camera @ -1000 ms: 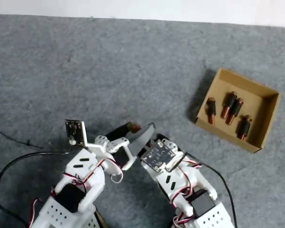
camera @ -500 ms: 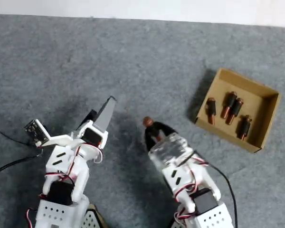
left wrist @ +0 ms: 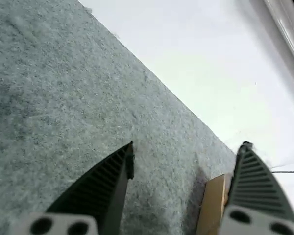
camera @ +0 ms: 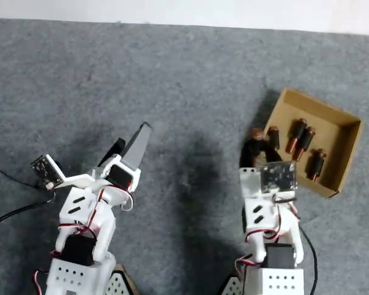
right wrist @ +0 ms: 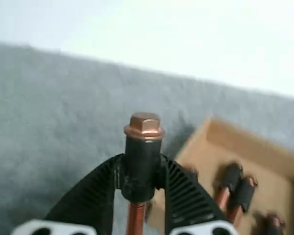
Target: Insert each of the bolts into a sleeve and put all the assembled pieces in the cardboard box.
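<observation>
The right pincer (right wrist: 140, 165) is pinching a black sleeve (right wrist: 138, 152) with a copper bolt (right wrist: 143, 124) through it, just beside the left wall of the cardboard box (camera: 347, 126). The box is sitting toward the bench's (camera: 111, 74) right edge, holding four assembled pieces (camera: 297, 133). The left pincer (left wrist: 187, 149) is hanging spread over the near-left area.

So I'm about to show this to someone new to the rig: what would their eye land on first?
Most likely the copper-headed bolt in its black sleeve, clamped in the right gripper right beside the cardboard box. Next come the four assembled pieces lying inside that box, at the right of the grey mat. The left gripper hangs open above the mat, holding nothing.
</observation>
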Motion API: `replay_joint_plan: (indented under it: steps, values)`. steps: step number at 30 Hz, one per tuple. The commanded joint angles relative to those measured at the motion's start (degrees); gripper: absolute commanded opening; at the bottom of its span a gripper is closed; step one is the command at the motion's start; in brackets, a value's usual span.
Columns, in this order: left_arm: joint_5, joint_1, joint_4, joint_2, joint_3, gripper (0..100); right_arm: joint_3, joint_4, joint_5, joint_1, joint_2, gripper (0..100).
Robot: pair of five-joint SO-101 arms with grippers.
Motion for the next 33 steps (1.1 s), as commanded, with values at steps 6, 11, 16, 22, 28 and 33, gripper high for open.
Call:
replay_joint_plan:
  steps: [6, 11, 16, 22, 28, 33]
  values:
    - [-0.53, -0.84, -1.49, -0.13, 1.10, 30, -28.00, -3.91, -0.62, 8.48, 37.67, 0.5]
    - [-0.53, -1.10, -1.41, -0.13, 1.10, 30, -46.81, 0.40, -0.62, 12.35, 64.75, 0.5]
    - [-0.53, -1.19, 0.18, -0.22, 1.10, 30, -61.58, 8.92, -0.70, 13.32, 84.44, 0.5]
    - [-0.62, -1.19, 1.76, -0.31, 1.19, 30, -67.65, 9.36, -0.70, 14.20, 95.16, 0.5]
    - [-0.62, -1.19, 2.29, -0.22, 1.19, 30, -67.38, 9.54, -0.70, 13.93, 96.31, 1.1]
    - [-3.52, -1.19, 2.55, -0.13, 1.19, 30, -67.38, 9.63, -0.70, 13.76, 96.22, 13.9]
